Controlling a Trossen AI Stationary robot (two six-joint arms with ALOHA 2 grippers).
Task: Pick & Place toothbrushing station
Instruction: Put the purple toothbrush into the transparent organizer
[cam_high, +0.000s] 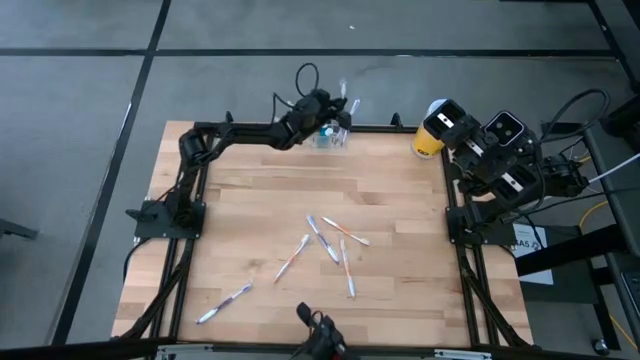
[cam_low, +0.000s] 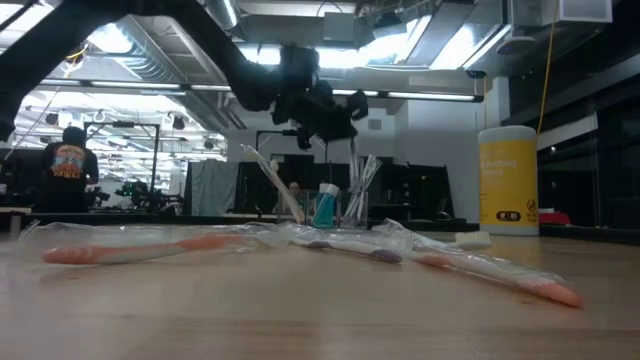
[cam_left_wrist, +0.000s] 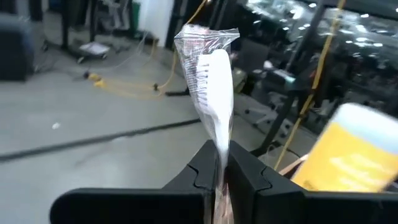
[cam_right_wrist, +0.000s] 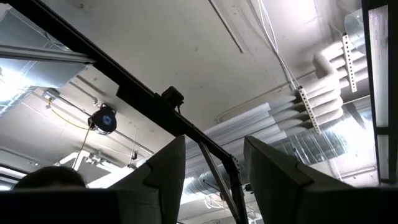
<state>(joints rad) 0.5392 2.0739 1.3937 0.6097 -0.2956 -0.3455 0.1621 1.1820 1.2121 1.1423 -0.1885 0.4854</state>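
Wooden table (cam_high: 390, 200) with scattered wrapped toothbrushes

5 wrapped toothbrushes (cam_high: 326, 242) lie on the boards: 4 mid-table, 1 near the front left corner. At the far edge stand the clear toothbrushing station (cam_high: 331, 137) and a yellow cylinder (cam_high: 432, 135).

Wrapped toothbrush (cam_left_wrist: 211, 93): handle hidden below the left gripper (cam_left_wrist: 222, 171) fingers. Yellow cylinder (cam_left_wrist: 351, 155) blurred, cut off at the frame edge. Holder (cam_high: 332, 133) partly covered from above by the left arm; contents too small to count. Right gripper (cam_right_wrist: 214, 165) fingertips out of frame.
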